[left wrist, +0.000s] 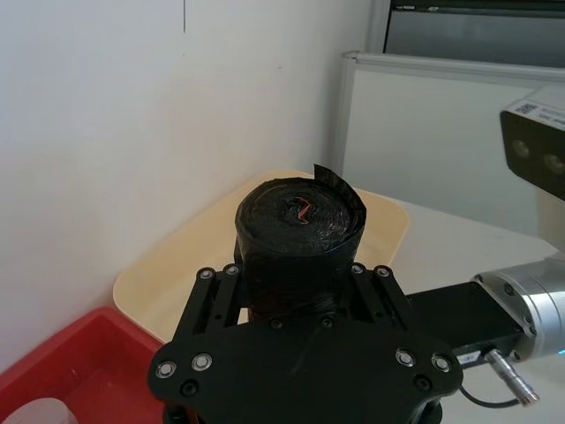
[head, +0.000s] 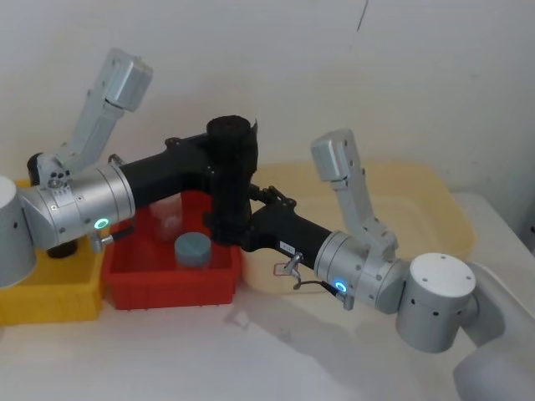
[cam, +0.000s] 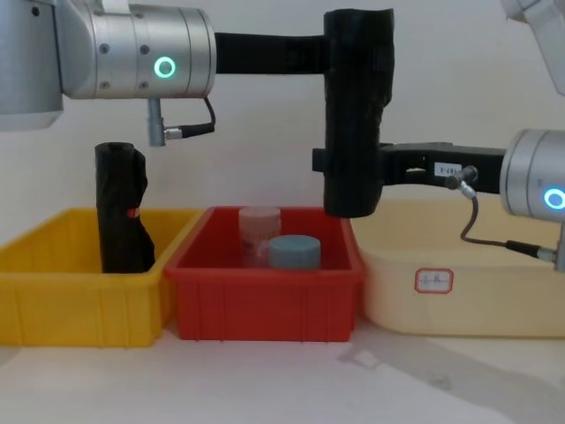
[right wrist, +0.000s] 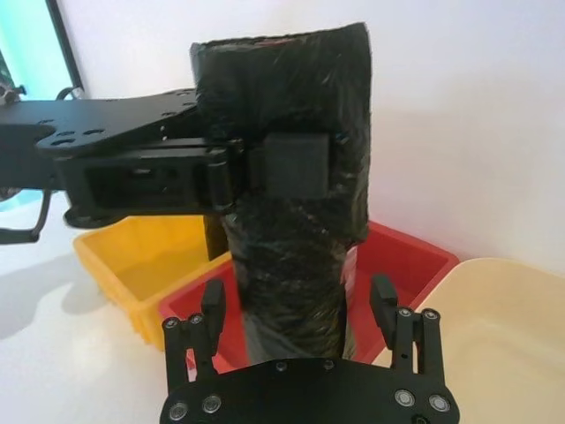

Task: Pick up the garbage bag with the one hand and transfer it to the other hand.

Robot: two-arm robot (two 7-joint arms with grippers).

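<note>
The garbage bag [head: 231, 159] [cam: 355, 106] [right wrist: 291, 238] [left wrist: 300, 216] is a tall matte black roll held upright in the air above the red bin's right end. My left gripper [head: 227, 154] [cam: 353, 53] [left wrist: 297, 269] reaches in from the left and is shut on the roll's upper part, one pad [right wrist: 296, 163] pressed flat against it. My right gripper [head: 227, 227] [cam: 350, 172] [right wrist: 298, 305] comes in from the right at the roll's lower part. It is open, with a finger on each side of the bag and a small gap at both.
Below stands a red bin [cam: 265, 305] holding a clear jar [cam: 259, 228] and a grey-blue round lid [cam: 293, 252]. A yellow bin [cam: 79, 309] to its left holds another black roll [cam: 122, 208] with a red mark. A cream tray [cam: 494, 291] sits to the right.
</note>
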